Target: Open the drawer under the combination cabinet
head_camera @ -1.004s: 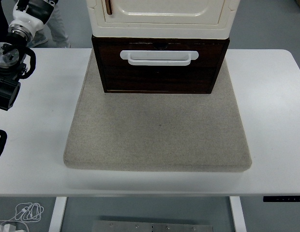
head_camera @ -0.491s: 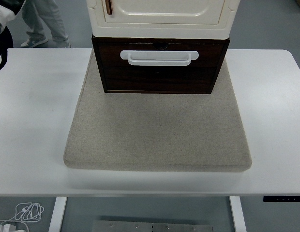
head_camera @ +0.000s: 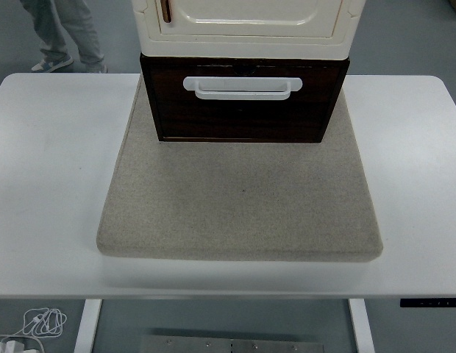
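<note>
A dark brown drawer (head_camera: 243, 110) with a white bar handle (head_camera: 243, 87) sits under a cream cabinet (head_camera: 246, 26) at the back middle of the table. The drawer front looks flush with its brown case, shut. Both stand on a beige felt mat (head_camera: 239, 198). Neither robot arm nor hand shows in the head view.
The white table (head_camera: 44, 184) spreads to both sides of the mat. A person's legs (head_camera: 62, 33) stand on the floor beyond the table's far left corner. Cables (head_camera: 40, 321) lie on the floor under the near left edge.
The left arm, at the left edge one second ago, has withdrawn up and left out of the picture. The drawer has not moved.
</note>
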Controlling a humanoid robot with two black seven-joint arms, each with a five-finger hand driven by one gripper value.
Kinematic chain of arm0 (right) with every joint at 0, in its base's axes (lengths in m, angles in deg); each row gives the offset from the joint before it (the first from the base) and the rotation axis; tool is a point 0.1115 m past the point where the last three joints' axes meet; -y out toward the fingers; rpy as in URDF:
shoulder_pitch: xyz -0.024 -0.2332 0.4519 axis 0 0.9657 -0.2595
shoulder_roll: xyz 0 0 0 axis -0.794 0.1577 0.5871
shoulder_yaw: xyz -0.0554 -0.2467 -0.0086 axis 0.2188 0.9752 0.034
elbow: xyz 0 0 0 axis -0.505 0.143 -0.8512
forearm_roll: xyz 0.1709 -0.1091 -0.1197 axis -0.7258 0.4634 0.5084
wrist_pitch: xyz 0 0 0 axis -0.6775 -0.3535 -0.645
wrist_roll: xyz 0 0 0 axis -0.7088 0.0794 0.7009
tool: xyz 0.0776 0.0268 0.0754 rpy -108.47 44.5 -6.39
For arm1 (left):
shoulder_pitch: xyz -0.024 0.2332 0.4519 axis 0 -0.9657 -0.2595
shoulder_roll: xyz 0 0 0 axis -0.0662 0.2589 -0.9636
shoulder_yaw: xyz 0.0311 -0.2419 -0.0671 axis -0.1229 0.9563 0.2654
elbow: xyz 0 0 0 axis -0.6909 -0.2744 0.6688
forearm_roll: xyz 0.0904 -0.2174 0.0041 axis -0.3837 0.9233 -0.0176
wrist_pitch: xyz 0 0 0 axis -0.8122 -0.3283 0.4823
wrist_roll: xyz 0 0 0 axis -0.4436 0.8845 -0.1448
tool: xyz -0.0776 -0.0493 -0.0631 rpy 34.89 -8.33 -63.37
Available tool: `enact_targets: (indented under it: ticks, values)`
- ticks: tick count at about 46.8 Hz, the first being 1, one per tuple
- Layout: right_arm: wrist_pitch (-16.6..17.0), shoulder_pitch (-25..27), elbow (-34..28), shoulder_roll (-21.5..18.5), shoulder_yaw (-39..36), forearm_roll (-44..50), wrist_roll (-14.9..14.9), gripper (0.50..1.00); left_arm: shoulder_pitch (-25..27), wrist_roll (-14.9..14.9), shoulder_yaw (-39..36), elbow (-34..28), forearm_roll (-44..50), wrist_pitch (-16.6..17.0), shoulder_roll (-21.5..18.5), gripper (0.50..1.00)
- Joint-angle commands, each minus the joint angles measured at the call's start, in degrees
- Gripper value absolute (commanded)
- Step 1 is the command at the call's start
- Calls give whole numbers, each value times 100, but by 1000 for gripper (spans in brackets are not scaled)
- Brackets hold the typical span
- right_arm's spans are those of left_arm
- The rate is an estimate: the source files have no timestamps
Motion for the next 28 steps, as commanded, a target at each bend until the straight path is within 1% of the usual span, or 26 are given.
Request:
enact_targets:
  ticks: [1, 3, 7, 15, 25, 28]
  values:
    - [0, 0, 0, 0, 0, 0, 4, 926, 204, 9, 31, -421, -380, -1, -182, 1000]
    - [0, 0, 0, 0, 0, 0, -5, 926, 318, 0, 23, -650, -485, -1, -278, 1000]
    - [0, 0, 0, 0, 0, 0, -5, 926, 512, 0, 5, -1089, -749, -2, -349, 1000]
    - [0, 0, 0, 0, 0, 0, -5, 926, 811, -8, 14, -1880, -1908, -2, -384, 1000]
    - [0, 0, 0, 0, 0, 0, 4, 926, 802, -44, -100, -3040, -2656, -10, -384, 1000]
    - [0, 0, 0, 0, 0, 0, 4, 926, 793, -52, -267, -3322, -2814, -10, -384, 1000]
